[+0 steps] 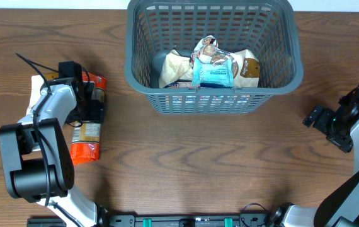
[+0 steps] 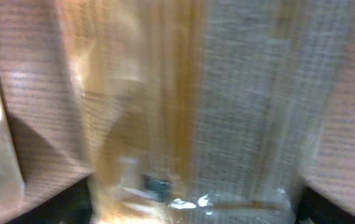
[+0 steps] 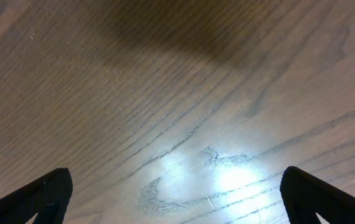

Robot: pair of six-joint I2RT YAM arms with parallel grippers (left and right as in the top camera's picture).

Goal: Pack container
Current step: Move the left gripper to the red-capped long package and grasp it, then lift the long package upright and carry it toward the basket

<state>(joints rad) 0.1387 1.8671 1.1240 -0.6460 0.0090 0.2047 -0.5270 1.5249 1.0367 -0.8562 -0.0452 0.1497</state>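
The container (image 1: pixel 214 101), a dark grey lattice basket, stands at the back centre. Inside it lie cream snack packets (image 1: pixel 178 68) and a teal one (image 1: pixel 214 74). A long orange snack packet (image 1: pixel 84 151) lies on the table at the left. My left gripper (image 1: pixel 91 107) is down over its middle. In the left wrist view the orange packet (image 2: pixel 227 124) is blurred and lies between the fingers of the left gripper (image 2: pixel 190 208), which is still wide open and closing. My right gripper (image 1: pixel 323 121) hangs open over bare wood at the right; the right gripper (image 3: pixel 177 205) has nothing between its fingers.
The wooden table (image 1: pixel 217 164) stretches between the two arms in front of the basket. A white object (image 1: pixel 38 85) lies under the left arm, next to the orange packet.
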